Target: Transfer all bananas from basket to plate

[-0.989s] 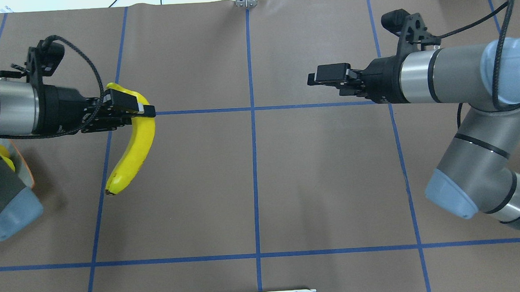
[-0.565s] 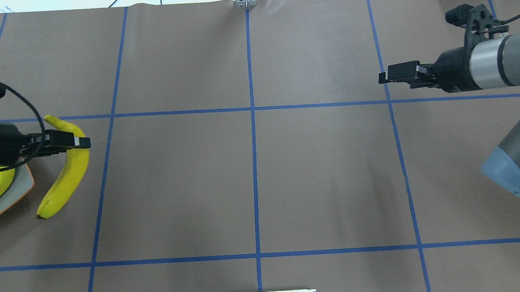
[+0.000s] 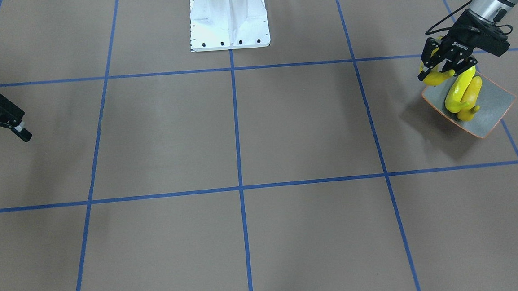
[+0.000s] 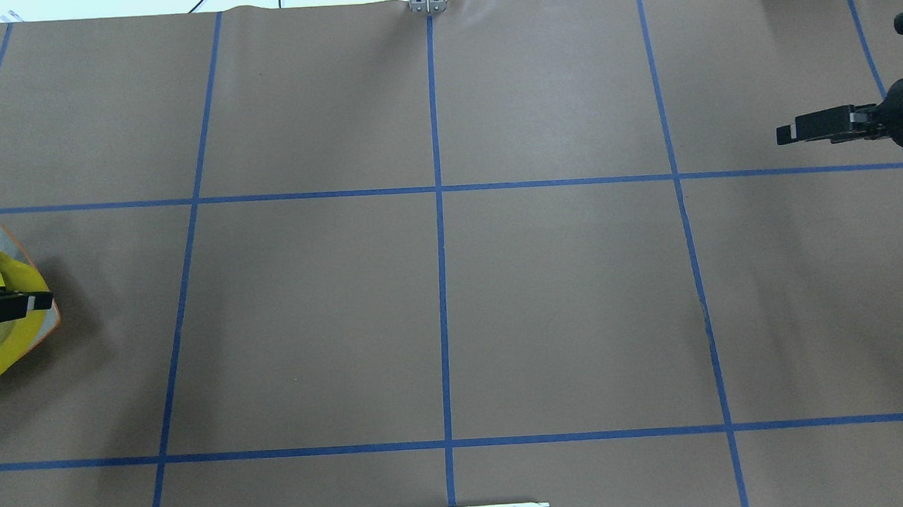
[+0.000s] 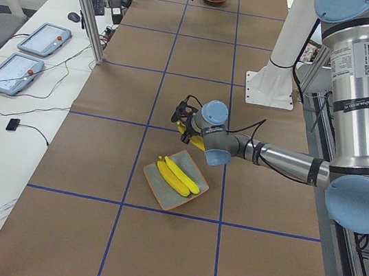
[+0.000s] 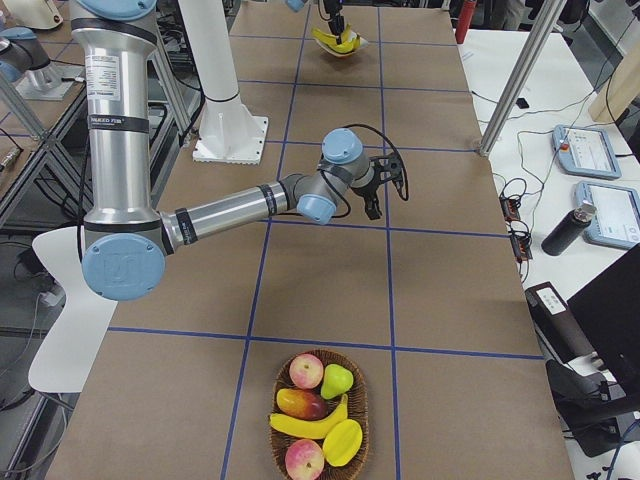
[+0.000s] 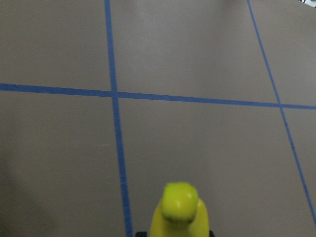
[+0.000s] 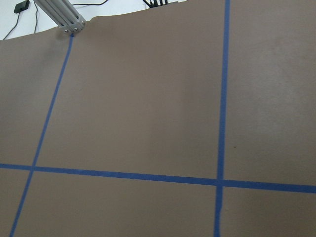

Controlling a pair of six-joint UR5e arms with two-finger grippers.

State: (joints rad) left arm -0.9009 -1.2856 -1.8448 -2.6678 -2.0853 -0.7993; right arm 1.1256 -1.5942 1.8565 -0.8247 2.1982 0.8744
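1. Brown-papered table (image 4: 438, 285): our left gripper (image 3: 437, 69), clenched on the held banana (image 3: 435, 79), has swung over to the plate (image 3: 495, 104), where two bananas (image 3: 460, 95) lie.
2. Our right gripper (image 3: 10, 143), spread and empty, has retreated toward the basket (image 6: 350, 395); a last banana (image 6: 305, 427) waits there.

1. The plate (image 3: 495, 104) sits at the left end of the worktop (image 4: 563, 309), with two bananas (image 3: 461, 91) lying side by side in it.
2. A third banana (image 3: 434, 79), gripped in the left end effector (image 3: 438, 69), hangs over the plate's inner, robot-side edge.
3. The basket (image 6: 362, 385) sits at the right end, with a fourth banana (image 6: 305, 427) in it among other fruit (image 6: 305, 372).
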